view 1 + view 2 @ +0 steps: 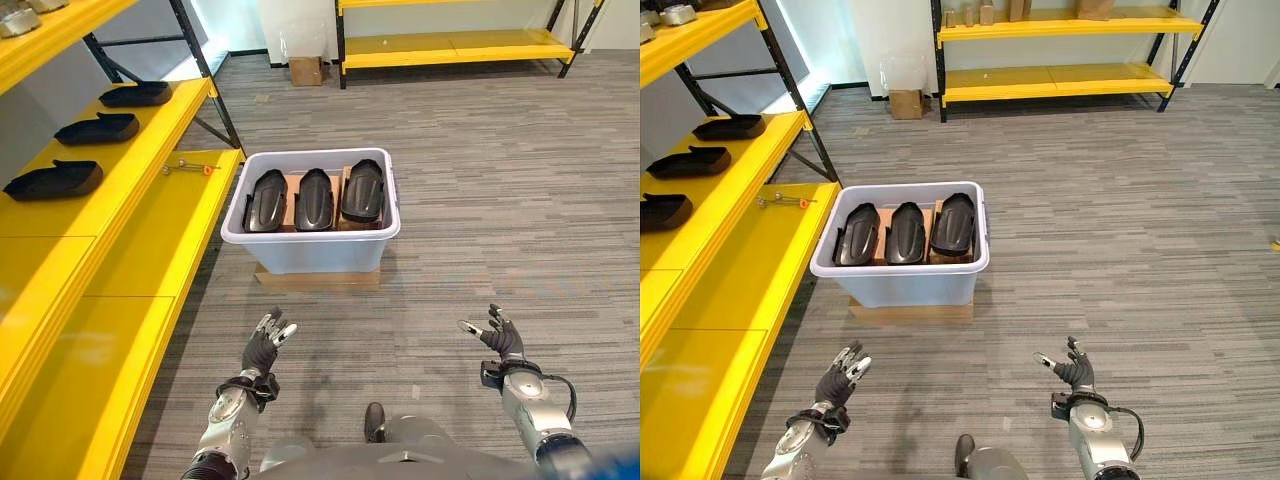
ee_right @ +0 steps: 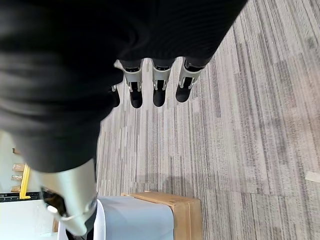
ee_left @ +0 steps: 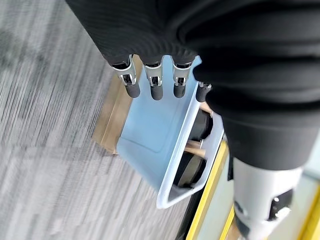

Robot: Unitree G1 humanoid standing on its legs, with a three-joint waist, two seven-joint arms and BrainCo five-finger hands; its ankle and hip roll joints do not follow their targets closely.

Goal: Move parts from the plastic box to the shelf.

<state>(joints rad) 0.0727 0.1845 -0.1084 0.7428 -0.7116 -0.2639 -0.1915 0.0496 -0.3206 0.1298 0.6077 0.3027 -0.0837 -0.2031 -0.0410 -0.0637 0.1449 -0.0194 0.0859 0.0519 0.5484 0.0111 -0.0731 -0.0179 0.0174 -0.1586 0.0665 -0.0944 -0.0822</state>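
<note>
On floor ahead: plastic box [image 1: 310, 245] holds three black parts [image 1: 314, 198] | shelf [image 1: 120, 190] left, three parts on it | left hand [image 1: 265, 345], right hand [image 1: 497, 335] near, fingers relaxed, empty

Bright even indoor light, soft shadows, blurred wrist-view floor [image 3: 45, 150].
</note>
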